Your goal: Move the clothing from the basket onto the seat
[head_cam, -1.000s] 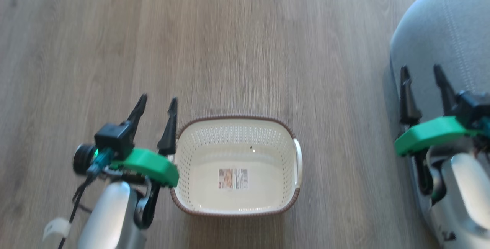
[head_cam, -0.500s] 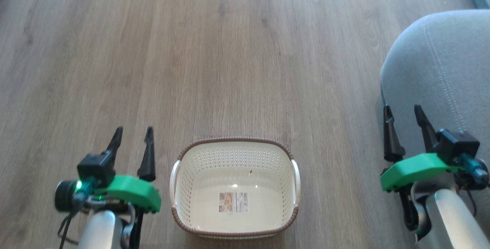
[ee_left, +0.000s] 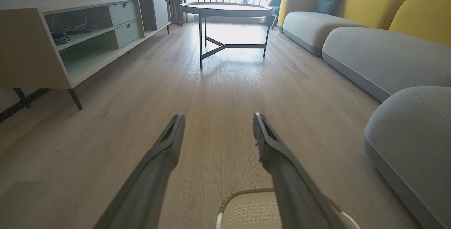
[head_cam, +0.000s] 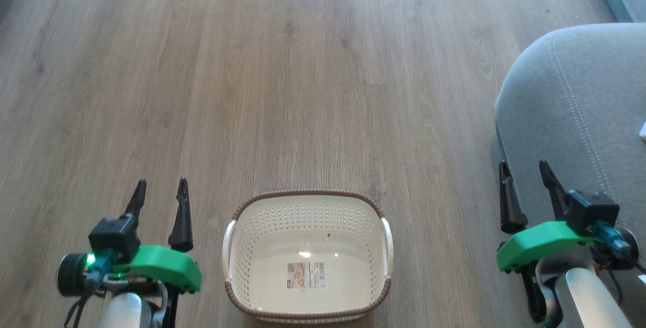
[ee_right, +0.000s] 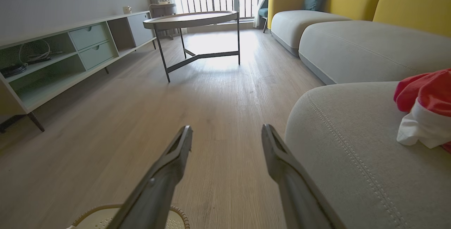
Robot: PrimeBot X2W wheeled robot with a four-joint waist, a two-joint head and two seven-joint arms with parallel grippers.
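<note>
Left gripper (head_cam: 161, 182): two long dark fingers spread wide with nothing between them, held over the pale wood-look plank floor (head_cam: 303, 65). Right gripper (head_cam: 523, 164): fingers likewise spread wide and holding nothing. Seen from the head, its left finger lies over the line where seat and floor meet and its right finger over the seat's near left edge.

The small oval cream-white perforated plastic basket with a brown woven-look rim (head_cam: 308, 193) stands on the floor between the two grippers, just right of the left gripper and well left of the right one. Its pale bottom and the label sticker (head_cam: 306, 275) on it are in plain sight. In the left wrist view its far rim lies under that gripper's right finger.

The large grey upholstered seat cushion with a rounded corner and a double line of light stitching (head_cam: 570, 116) fills the right side, near the basket but apart from it.

The clothing, a bunched bright red fabric garment with white trim (ee_right: 426, 98), lies on top of the seat. In the right wrist view it is to the right of the right gripper's fingers and beyond their tips, well apart from both jaws and far from the left gripper.

Far field: a round dark-legged coffee table (ee_left: 225, 8) at centre, a low pale sideboard with open shelves and drawers (ee_left: 70, 35) on the left, and a grey sofa with yellow backs (ee_left: 352, 3) on the right.
</note>
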